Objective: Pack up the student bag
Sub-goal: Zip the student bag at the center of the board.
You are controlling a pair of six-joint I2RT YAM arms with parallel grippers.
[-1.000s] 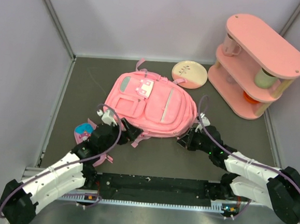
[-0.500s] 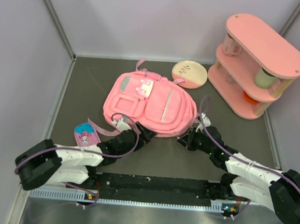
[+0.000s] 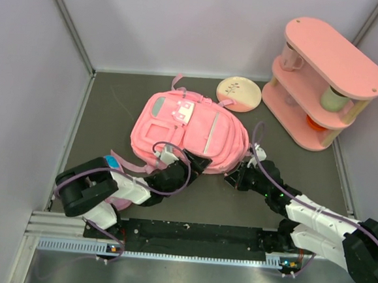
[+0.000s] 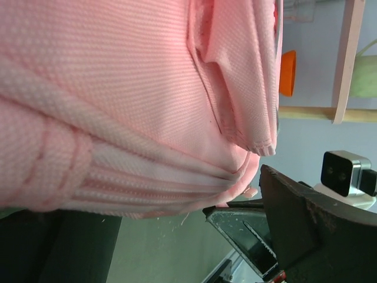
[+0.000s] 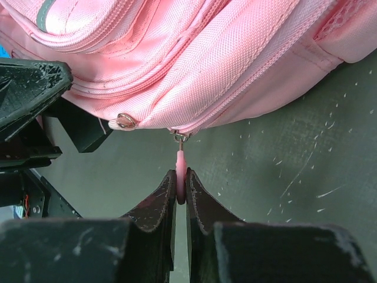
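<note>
Down at the near edge of the student bag point(image 3: 190, 132), the right claw point(image 5: 181, 191) is pinched shut on the little pink zipper pull point(image 5: 180, 166). The left claw point(image 3: 197, 160) sits wide open right against the bag's near edge, close to the right claw, gripping nothing.

My worry: that pull tab is thin and only its end sits between the jaws. A hard or sideways tug could slip it out, or just drag the whole soft bag across the worktop point(image 3: 106, 109) instead of running the zipper. With the left claw not clamped on any fabric, nothing braces the bag, so I'd guess sliding is the likelier fail. The left claw could also snag a loose strap if it closes blind, since its camera sees mostly pink cloth up close.

Bag itself: big, soft, pink woven fabric, lying front-up in the middle of the worktop with its top toward the back wall. It has front pockets, a white-and-mint patch point(image 3: 182, 112) and a grey stripe point(image 3: 209, 133). Looks floppy and fairly flat, and the zippers seem closed from what I can see
</note>
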